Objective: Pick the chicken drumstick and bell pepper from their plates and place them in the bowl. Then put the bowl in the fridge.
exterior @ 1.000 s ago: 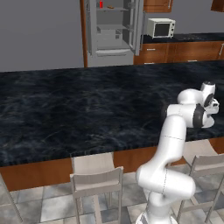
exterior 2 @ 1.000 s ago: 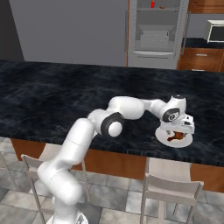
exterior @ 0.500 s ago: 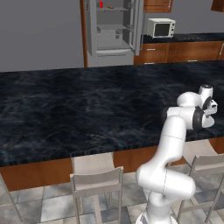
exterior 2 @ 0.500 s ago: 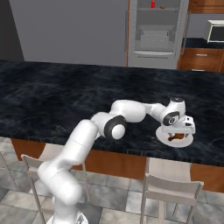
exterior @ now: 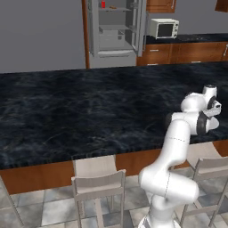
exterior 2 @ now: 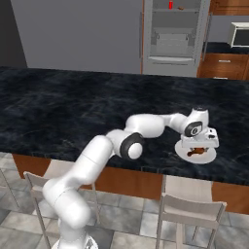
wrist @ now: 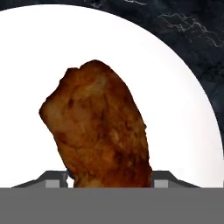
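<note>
Hand view shows the drumstick (wrist: 98, 129) on the white plate (wrist: 183, 131), running from 11 o'clock down to 6 o'clock between the gripper's (wrist: 109, 177) fingers (wrist: 54, 178), which flank its lower end, though whether they grip it I cannot tell.

Gripper (exterior 2: 198, 147) lower onto drumstick (wrist: 99, 129)

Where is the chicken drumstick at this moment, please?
The chicken drumstick lies on the white plate at the near right edge of the dark counter, directly under the gripper; in the hand view it sits between the jaws.
</note>
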Robot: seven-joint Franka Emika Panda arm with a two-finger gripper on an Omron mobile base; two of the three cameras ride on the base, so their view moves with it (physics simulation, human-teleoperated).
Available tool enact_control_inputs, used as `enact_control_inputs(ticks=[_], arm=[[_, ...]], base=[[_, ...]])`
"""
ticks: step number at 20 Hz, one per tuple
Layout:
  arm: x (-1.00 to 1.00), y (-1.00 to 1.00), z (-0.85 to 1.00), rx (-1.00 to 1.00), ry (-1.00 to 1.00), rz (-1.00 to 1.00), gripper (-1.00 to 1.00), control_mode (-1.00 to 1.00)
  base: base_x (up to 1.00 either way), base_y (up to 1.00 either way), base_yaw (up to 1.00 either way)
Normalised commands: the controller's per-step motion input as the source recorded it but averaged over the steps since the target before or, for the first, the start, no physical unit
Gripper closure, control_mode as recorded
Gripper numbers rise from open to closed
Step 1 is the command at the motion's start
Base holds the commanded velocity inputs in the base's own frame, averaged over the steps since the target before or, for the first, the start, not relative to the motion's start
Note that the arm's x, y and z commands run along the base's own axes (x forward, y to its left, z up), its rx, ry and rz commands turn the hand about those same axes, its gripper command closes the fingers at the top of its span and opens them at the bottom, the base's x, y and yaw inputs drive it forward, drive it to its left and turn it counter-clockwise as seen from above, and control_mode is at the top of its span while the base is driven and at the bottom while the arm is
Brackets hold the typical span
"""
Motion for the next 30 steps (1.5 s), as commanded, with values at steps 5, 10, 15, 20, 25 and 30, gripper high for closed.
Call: enact_control_inputs(ticks=[5, 10, 15, 20, 25, 30], arm=[[-0.11, -0.03, 0.18, 0.07, 0.05, 0.01, 1.00, -1.00], [-0.27, 0.03, 0.44, 0.10, 0.00, 0.00, 1.00, -1.00], [-0.43, 0.37, 0.16, 0.04, 0.00, 0.00, 1.00, -1.00], [-0.58, 0.64, -0.09, 0.00, -0.07, 0.00, 1.00, -1.00], [-0.64, 0.73, -0.32, -0.08, -0.20, 0.00, 1.00, -1.00], [-0.73, 0.70, -0.46, -0.15, -0.31, 0.00, 1.00, -1.00]], base=[[0.00, 0.00, 0.00], [0.00, 0.00, 0.00], [0.00, 0.00, 0.00], [0.00, 0.00, 0.00], [0.00, 0.00, 0.00], [0.00, 0.00, 0.00]])
